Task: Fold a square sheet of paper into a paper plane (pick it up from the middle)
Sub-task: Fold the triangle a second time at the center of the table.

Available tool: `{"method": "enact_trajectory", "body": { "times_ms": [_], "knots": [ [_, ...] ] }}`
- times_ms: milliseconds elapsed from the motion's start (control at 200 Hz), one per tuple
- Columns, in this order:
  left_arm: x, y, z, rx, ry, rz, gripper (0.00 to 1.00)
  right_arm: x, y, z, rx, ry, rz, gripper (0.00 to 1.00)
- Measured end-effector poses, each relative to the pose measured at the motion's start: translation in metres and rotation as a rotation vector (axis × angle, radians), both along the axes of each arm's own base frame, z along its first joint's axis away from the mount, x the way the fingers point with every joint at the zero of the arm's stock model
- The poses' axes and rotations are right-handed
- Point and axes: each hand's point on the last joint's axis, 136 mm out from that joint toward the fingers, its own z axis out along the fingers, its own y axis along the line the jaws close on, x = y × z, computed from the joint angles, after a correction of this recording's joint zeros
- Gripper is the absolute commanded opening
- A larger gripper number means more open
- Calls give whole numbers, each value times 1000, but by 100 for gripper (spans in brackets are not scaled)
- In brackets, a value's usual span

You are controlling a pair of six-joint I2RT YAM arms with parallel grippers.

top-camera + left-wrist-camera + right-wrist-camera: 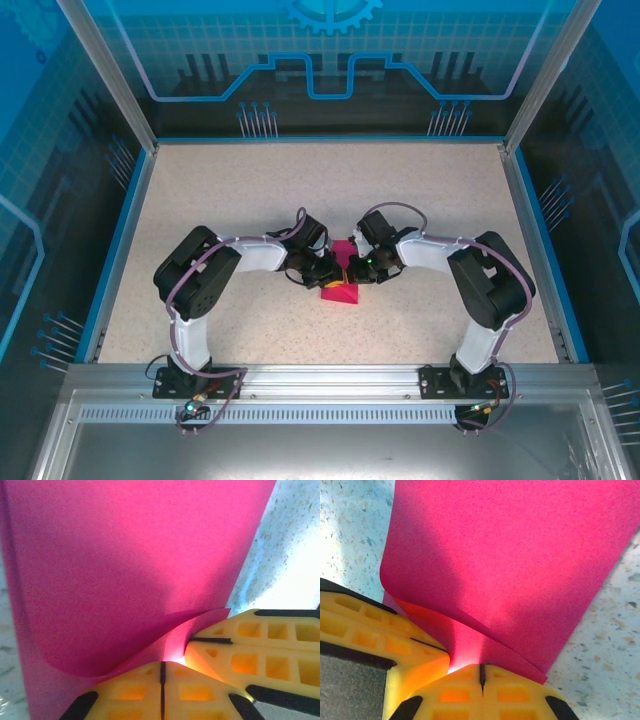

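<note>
The sheet (338, 291) sits at the middle of the desk (250, 190), magenta-pink, pinched between the tips of both arms. From above, one part of it shows as a small four-sided patch toward the desk's near edge, and another bit peeks out on the far side of the tips. The left arm (195, 275) reaches in from the desk's left half and the right arm (490, 280) from its right half. Both are bent at the elbow, and their tips meet almost nose to nose over the desk's middle.

The left jaws are slightly open. In the left wrist view their yellow fingers (200, 692) sit close together with a thin dark seam between them, and a curled edge of the sheet runs down into that seam. The right jaws are closed, their fingers (515, 695) meeting on a thin seam with the sheet's fold going in at the tip. Each wrist view also catches the other arm's fingers right beside its own, at the sheet too. The sheet rises away from the fingers as a broad smooth face, with a second layer curving under it near the pinch. The speckled desk shows past the sheet's edges
</note>
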Motion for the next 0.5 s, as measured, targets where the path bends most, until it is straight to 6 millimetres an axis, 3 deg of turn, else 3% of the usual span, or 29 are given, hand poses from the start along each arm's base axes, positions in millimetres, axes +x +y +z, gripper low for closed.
{"method": "enact_trajectory", "body": {
  "times_ms": [500],
  "knots": [
    [33, 39, 1, 35, -22, 79, 20, 3, 3, -2, -5, -9, 33, 1]
  ]
}}
